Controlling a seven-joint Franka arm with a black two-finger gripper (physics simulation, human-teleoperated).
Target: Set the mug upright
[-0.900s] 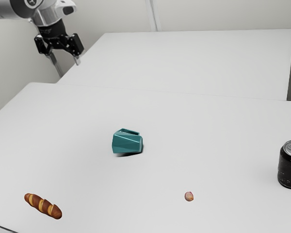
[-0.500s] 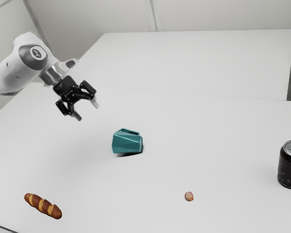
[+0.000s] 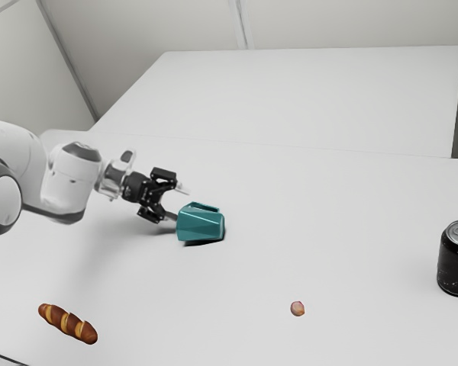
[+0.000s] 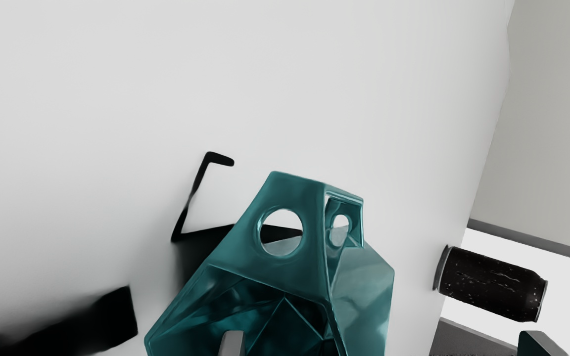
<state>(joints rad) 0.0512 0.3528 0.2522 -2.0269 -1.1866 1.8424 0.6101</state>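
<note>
The tool [image 3: 179, 203] stands wide open at the tipped mug [image 3: 201, 226].

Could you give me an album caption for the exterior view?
A robot's open gripper beside a teal mug lying on its side, with bread and a black can nearby.
</note>
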